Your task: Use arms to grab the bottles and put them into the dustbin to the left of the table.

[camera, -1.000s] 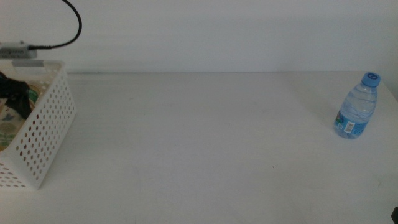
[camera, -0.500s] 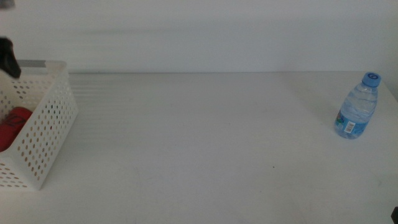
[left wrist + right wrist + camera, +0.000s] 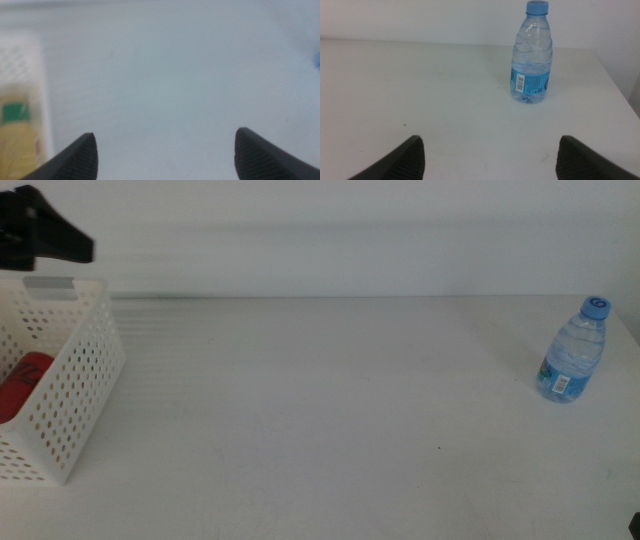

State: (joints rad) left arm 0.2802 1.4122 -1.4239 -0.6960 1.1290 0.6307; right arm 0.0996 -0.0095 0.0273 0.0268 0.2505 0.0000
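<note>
The white perforated dustbin (image 3: 75, 380) stands at the table's left end. A red can (image 3: 25, 380) lies inside it, and the left wrist view shows a yellow bottle with a green label (image 3: 17, 137) in it too. My left gripper (image 3: 80, 248) hovers above the dustbin's far rim, its jaws wide apart and empty (image 3: 165, 134). A small clear water bottle with a blue cap (image 3: 572, 352) stands upright at the far right of the table. My right gripper (image 3: 491, 137) is open and faces that bottle (image 3: 531, 55) from a distance, low at the front right corner.
The white table (image 3: 330, 400) runs bare between the dustbin and the water bottle. Its right edge lies just past the bottle. A pale wall stands behind the table.
My left gripper has risen out of the dustbin and moved rightward above its rim. The red can inside now shows. The water bottle and right arm have not moved.
</note>
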